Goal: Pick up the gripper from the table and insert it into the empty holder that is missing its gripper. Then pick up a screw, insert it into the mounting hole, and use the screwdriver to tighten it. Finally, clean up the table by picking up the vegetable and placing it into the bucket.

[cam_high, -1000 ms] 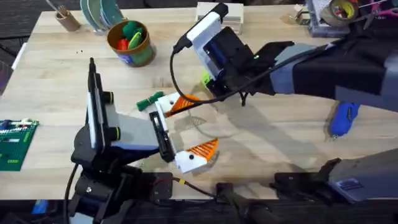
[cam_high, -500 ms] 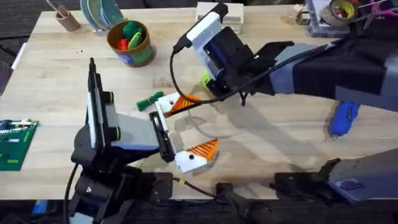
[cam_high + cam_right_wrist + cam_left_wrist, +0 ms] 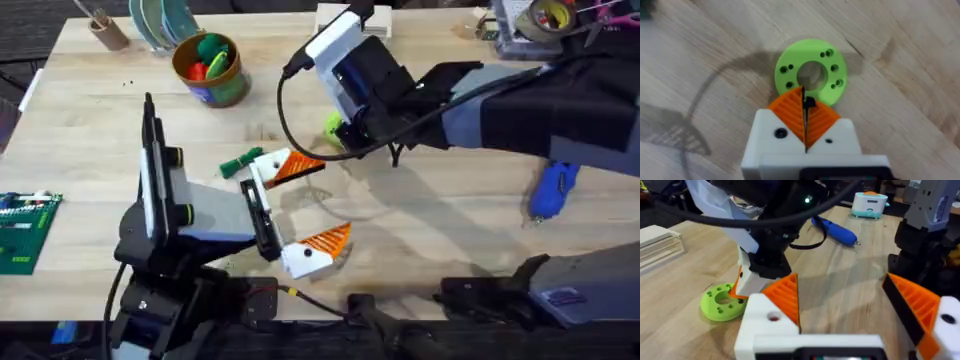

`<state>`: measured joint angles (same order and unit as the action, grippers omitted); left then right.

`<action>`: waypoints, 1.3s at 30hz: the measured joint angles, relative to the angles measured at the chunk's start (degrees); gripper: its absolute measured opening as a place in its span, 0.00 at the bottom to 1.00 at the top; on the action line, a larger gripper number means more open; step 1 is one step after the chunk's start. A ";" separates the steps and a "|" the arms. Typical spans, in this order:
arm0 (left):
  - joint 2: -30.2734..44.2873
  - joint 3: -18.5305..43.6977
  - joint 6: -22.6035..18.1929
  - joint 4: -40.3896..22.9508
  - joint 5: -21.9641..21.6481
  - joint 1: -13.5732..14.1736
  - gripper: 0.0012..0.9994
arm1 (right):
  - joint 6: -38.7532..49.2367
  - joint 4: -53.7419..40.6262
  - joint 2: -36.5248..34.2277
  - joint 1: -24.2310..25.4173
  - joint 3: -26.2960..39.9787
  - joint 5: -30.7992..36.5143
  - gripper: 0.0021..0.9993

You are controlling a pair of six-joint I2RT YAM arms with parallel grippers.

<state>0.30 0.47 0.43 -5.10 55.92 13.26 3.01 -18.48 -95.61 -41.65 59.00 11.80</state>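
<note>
My left gripper (image 3: 305, 203) lies open on the table, each white finger carrying an orange ribbed pad. In the left wrist view the orange gripper wedge (image 3: 785, 296) sits on the white holder (image 3: 765, 325), which shows a round mounting hole. My right gripper (image 3: 805, 112) hangs over a lime-green disc (image 3: 810, 71), shut on a small black screw (image 3: 809, 103) pinched between its pads. The dark green vegetable (image 3: 240, 163) lies beside the left gripper's far finger. At the right lies the blue screwdriver (image 3: 552, 190). At the back left stands the bucket (image 3: 226, 88).
The bucket holds green and red toy pieces. A brown cup (image 3: 107, 32) stands at the far left corner and a taped roll at the far right corner. A green circuit board (image 3: 22, 230) lies at the left edge, with stacked wooden blocks (image 3: 380, 35) at the back.
The right arm has shifted slightly toward the far side, uncovering more of the lime-green disc. The left arm has not moved.
</note>
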 joint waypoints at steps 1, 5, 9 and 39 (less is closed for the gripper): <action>0.02 0.00 0.00 0.00 0.00 0.00 0.99 | 0.00 0.00 0.00 0.00 0.05 0.02 0.01; 0.00 0.00 0.00 0.00 0.00 0.00 0.99 | 0.00 -0.27 0.00 0.00 0.25 -0.01 0.01; 0.00 0.00 0.01 0.00 0.00 0.00 0.99 | 0.00 -0.70 0.00 0.00 0.55 0.02 0.01; 0.00 0.00 0.02 0.00 0.00 0.00 0.99 | 0.00 -1.68 -0.02 0.00 0.90 -2.89 0.01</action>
<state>0.30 0.47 0.45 -5.10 55.92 13.26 3.01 -20.16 -95.64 -41.65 59.90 8.90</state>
